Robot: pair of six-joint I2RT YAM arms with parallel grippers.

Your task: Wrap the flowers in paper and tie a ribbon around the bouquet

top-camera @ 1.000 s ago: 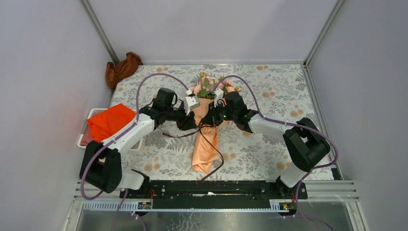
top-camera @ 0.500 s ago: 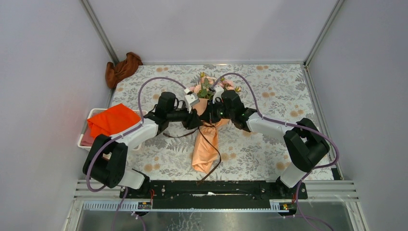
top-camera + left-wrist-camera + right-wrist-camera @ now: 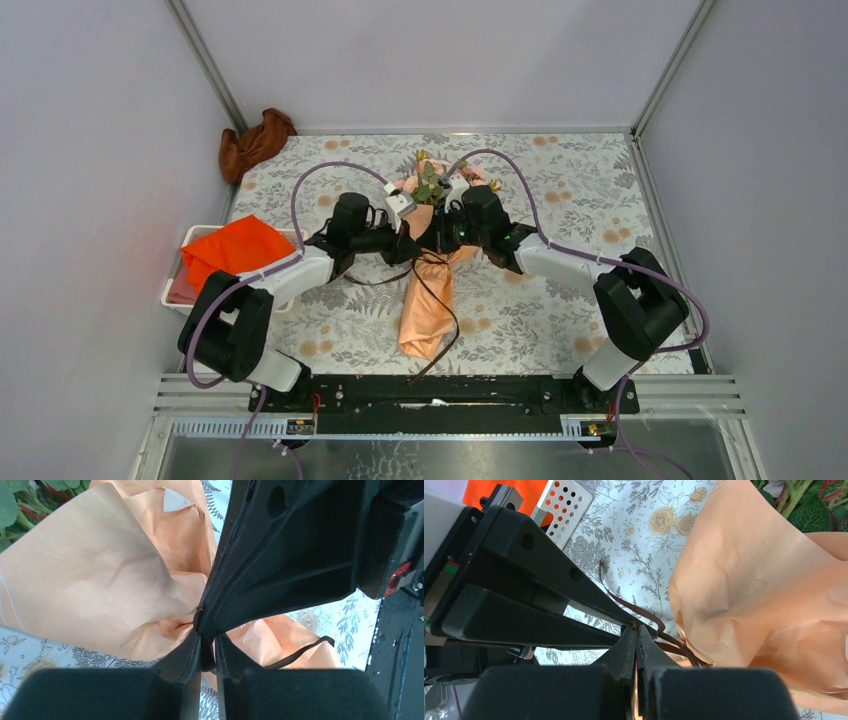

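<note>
At the neck of the bouquet (image 3: pixel 428 300), left side: the left gripper (image 3: pixel 207 652) has swung further in over the last second and narrowed from a wider stance. Its fingers are nearly together with a dark strand in the slot, which reads as a pinch on the ribbon (image 3: pixel 300 654). The bouquet itself hasn't shifted; it lies mid-table (image 3: pixel 560 180) between the arms, paper (image 3: pixel 100 580) cinched at the neck. The right gripper (image 3: pixel 636 635) is unchanged, fingers pressed together, ribbon running up to the tips, hold unconfirmed. Meaning: both strands look about in hand, tightening pull probably next, tie not finished. Long axis runs far-to-near, flowers (image 3: pixel 430 180) pointing at the far wall, cone tail toward the bases, skewed slightly left
</note>
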